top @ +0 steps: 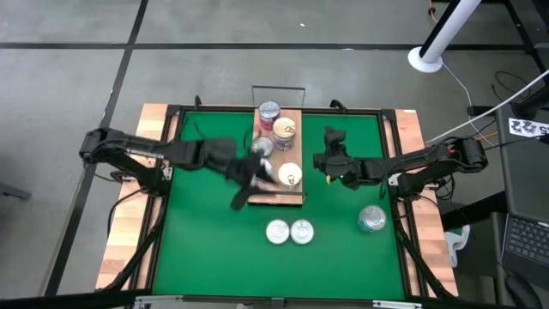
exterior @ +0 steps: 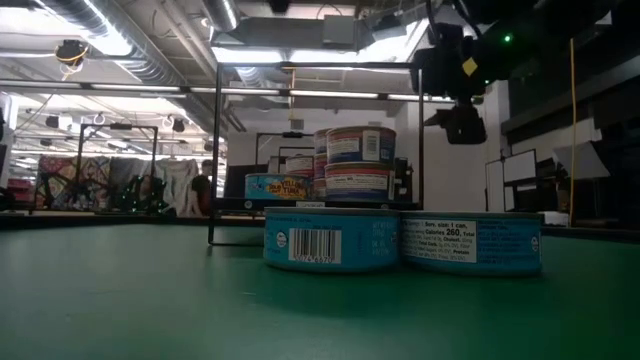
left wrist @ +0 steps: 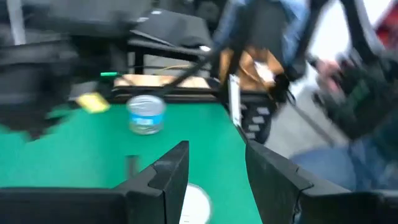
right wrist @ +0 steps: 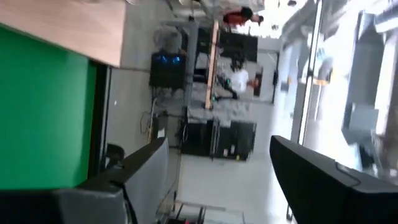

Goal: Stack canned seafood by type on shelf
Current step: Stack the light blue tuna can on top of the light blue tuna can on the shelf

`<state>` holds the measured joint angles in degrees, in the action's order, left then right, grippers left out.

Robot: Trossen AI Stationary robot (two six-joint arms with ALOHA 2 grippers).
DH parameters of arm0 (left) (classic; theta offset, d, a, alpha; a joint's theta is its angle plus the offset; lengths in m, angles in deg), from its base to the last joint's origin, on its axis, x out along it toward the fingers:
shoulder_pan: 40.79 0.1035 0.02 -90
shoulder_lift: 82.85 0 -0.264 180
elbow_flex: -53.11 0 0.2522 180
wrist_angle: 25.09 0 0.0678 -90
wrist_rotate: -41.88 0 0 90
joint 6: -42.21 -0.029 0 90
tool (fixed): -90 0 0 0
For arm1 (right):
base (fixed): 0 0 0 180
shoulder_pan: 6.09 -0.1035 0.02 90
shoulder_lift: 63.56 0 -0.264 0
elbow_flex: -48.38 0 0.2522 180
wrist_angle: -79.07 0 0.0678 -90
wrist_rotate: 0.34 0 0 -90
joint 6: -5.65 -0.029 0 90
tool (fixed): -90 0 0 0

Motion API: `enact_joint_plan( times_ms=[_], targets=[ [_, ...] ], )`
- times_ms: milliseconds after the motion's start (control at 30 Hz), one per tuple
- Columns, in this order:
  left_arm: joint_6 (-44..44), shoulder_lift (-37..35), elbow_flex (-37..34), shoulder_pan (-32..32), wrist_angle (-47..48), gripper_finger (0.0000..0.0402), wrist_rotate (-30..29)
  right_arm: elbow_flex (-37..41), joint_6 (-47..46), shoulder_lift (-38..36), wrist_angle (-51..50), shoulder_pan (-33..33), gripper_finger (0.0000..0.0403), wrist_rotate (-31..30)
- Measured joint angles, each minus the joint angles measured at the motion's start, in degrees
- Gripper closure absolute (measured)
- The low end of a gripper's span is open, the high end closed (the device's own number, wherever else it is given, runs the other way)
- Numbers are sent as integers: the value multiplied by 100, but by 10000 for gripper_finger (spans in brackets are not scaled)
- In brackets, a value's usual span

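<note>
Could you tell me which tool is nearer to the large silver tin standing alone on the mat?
The right tool. It hovers open beside the shelf, up-table from the large silver tin. The left tool is across the shelf's near end, farther off.

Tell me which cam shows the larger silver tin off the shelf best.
High view: the larger silver tin sits clear on the green mat, right of the two cream-topped tins. Left wrist view shows it blurred. Low and right wrist views do not show it.

Left tool [top: 243, 182] motion-blurred over shelf [top: 292, 196] edge; hides near end; grip unreadable.
</note>
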<state>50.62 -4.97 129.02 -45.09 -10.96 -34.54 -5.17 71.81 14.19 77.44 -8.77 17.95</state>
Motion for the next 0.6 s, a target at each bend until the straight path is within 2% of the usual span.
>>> enact_joint_plan(
  times_ms=[133, 300, 433, 600],
  targets=[
    [-781, 164, 2, -1015, 9, 249, -822, 0, -429, -108, -84, 0, 123, -407],
    [-952, 597, 2, -1946, -154, 249, -1628, 0, -999, -111, -127, -30, 123, -1098],
    [-905, 1078, 2, -2351, -387, 249, -2110, 0, -1329, -124, -251, -256, 123, -1508],
    [-1029, 1718, 2, -2518, -670, 249, -2552, 2, -1579, -201, -307, -698, 123, -1514]
  ],
)
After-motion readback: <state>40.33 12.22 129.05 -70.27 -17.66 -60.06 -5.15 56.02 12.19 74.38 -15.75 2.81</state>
